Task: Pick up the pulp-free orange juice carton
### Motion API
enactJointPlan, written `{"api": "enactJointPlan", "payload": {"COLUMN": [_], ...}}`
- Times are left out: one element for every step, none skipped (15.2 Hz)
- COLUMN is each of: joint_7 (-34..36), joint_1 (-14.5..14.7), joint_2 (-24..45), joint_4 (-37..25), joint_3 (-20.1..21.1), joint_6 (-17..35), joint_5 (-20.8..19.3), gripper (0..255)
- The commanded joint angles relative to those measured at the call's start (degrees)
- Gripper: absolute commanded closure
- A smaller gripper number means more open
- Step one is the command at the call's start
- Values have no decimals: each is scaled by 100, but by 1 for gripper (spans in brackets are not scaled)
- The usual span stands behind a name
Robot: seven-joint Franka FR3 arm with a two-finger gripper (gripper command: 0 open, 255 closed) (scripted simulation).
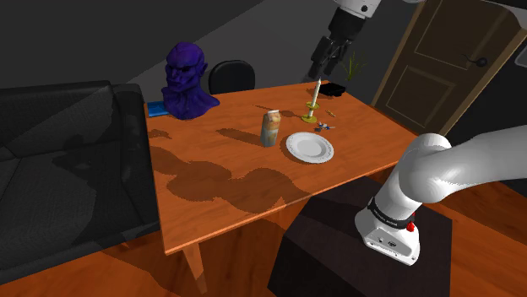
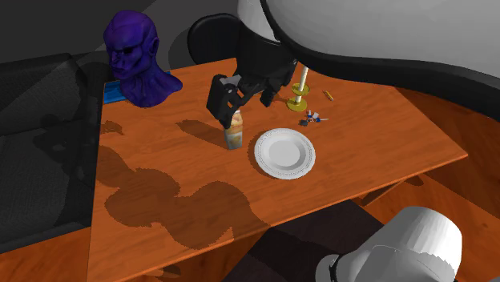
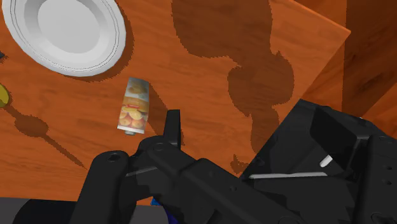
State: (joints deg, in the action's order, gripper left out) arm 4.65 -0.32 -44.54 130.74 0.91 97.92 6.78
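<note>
The orange juice carton (image 1: 270,128) stands upright near the middle of the wooden table (image 1: 211,198), just beside a white plate (image 1: 309,148). It is pale with an orange fruit picture on its front (image 3: 134,106). My black gripper (image 1: 330,61) hangs above the table, open and holding nothing. In the second exterior view the gripper (image 2: 227,101) overlaps the carton (image 2: 234,134) from above, well clear of it. In the wrist view one black finger (image 3: 172,127) points toward the table close to the carton.
A candle in a yellow holder (image 1: 312,108) and small bits (image 1: 325,126) stand behind the plate. A purple bust (image 1: 187,82) sits at the far corner beside a blue book (image 1: 158,108). A black sofa (image 1: 67,160) borders the table; a door (image 1: 456,59) stands behind.
</note>
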Motion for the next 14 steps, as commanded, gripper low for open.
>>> {"api": "enactJointPlan", "payload": {"joint_7": [0, -17, -34, -50, -65, -80, -95, -108, -121, -133, -146, -158, -169, -180], "joint_1": [0, -27, -54, -81, -108, -136, -164, -191, -218, -245, -272, -300, -326, -351], "joint_2": [0, 44, 97, 159, 230, 311, 400, 499, 607, 724, 850, 985, 1129, 1281], "joint_4": [0, 144, 280, 409, 530, 643, 748, 845, 933, 1014, 1085, 1148, 1203, 1248], "joint_3": [0, -8, -16, -25, -35, -45, -55, -67, -79, -92, -105, -118, -133, -150], "joint_6": [0, 219, 439, 661, 885, 1110, 1336, 1564, 1793, 2022, 2253, 2483, 2714, 2944], "joint_5": [0, -22, -42, -63, -83, -101, -119, -138, -155, -173, -188, -204, -219, -233], "gripper": [0, 0, 0, 0, 0, 0, 0, 0, 0, 0, 0, 0, 0, 0]}}
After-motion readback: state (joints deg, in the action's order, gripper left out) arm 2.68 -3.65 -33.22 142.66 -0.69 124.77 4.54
